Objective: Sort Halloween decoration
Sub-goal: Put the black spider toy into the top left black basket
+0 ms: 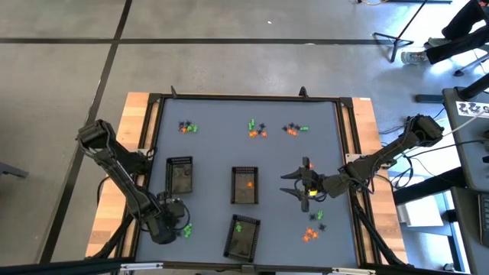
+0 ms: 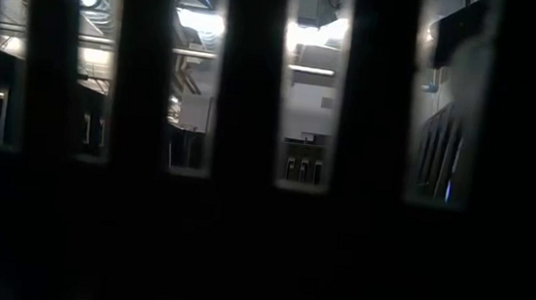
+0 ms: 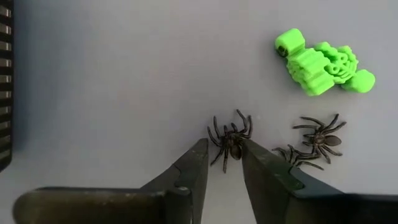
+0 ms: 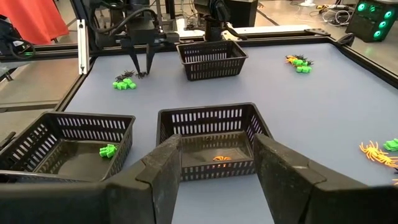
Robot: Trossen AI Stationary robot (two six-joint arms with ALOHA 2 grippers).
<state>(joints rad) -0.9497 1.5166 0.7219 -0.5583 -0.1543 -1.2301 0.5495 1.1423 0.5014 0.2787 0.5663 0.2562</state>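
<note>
Left hand (image 3: 224, 163) low over the smooth grey-blue table (image 3: 112, 81), dark tapered fingers slightly apart around a small black plastic spider (image 3: 230, 140), not visibly clamped; two more black spiders (image 3: 320, 134) and a bright green blocky skeleton trinket (image 3: 323, 65) just beside. Right hand (image 4: 214, 165) parted wide, empty, before three dark slotted plastic baskets (image 4: 214, 121), the middle holding an orange trinket (image 4: 221, 158), another a green piece (image 4: 107, 150). Further orange, green and black clusters (image 1: 256, 128) scattered along the table's far side.

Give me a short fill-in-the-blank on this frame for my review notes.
1. The left gripper has its fingers on either side of a black ____.
2. The skeleton lying near it is coloured ____.
3. The middle tray holds one ____ trinket.
4. The right gripper holds ____.

Missing words: spider; green; orange; nothing
</note>
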